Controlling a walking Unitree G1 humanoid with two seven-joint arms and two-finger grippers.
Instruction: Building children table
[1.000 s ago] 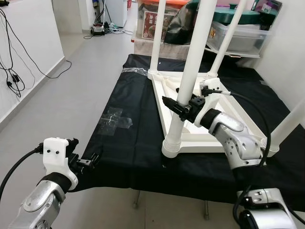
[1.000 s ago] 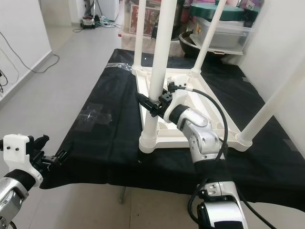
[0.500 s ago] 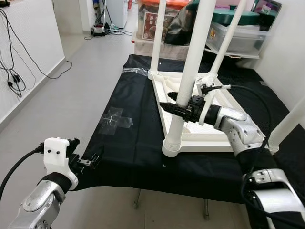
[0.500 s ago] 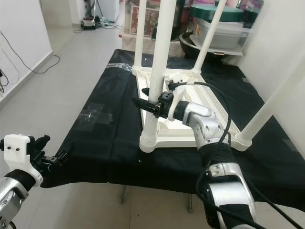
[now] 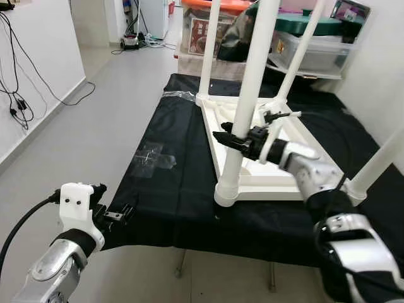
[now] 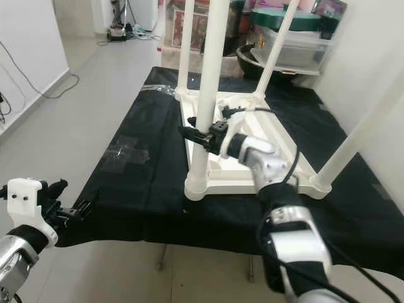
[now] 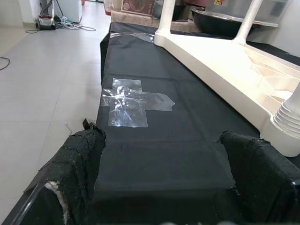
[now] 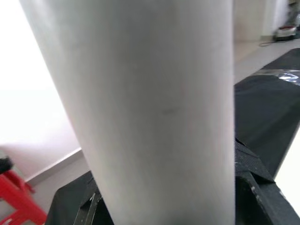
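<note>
Over on the left, the left pincer hangs low by the near-left corner of the black-covered table, with its fingers spread apart and gripping nothing. Its wrist view looks along the cloth at a patch of clear tape stuck flat on the black cover, and you can spot the same tape on the left part of the table from the head camera.

Middle of the table is the white children table, lying upside down with its top flat on the cloth and its legs pointing up. The nearest leg stands upright in its socket at the near-left corner of the top.

The right pincer is clamped around that leg about partway up, one black finger on each side of it, and the right wrist view has the white leg right up against the lens between the fingers.

Behind the table there are storage boxes, and cables run along the wall on the left.
</note>
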